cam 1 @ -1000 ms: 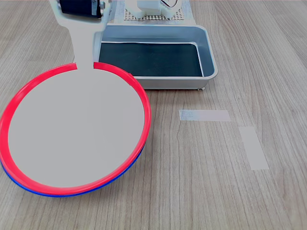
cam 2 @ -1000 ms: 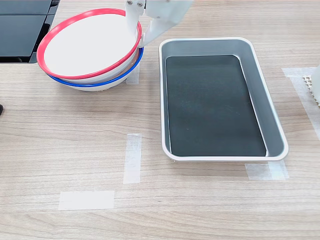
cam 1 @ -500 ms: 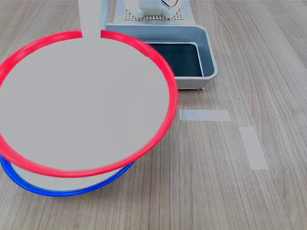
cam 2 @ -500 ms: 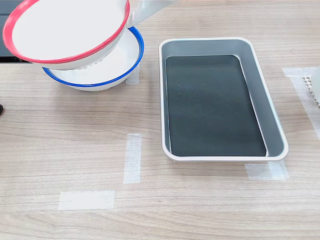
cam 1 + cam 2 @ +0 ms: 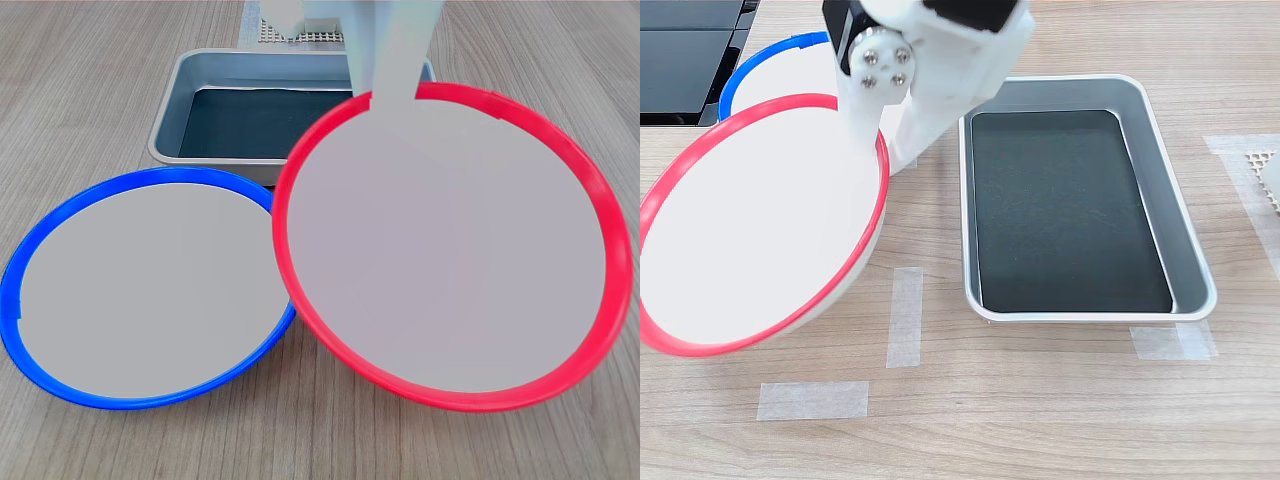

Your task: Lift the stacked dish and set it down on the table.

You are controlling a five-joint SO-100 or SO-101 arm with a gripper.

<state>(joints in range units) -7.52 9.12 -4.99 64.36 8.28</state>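
- Lifted clear of the blue-rimmed plate (image 5: 150, 285), the red-rimmed dish (image 5: 448, 250) now hangs tilted over the table (image 5: 1040, 400), below the gripper (image 5: 872, 140).
- Its jaws pinch the dish's far rim.
- Beyond lies the metal tray (image 5: 1180, 230).

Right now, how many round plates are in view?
2: the red-rimmed round plate, held up by the fingers, and the blue-rimmed round plate resting on the wooden table.
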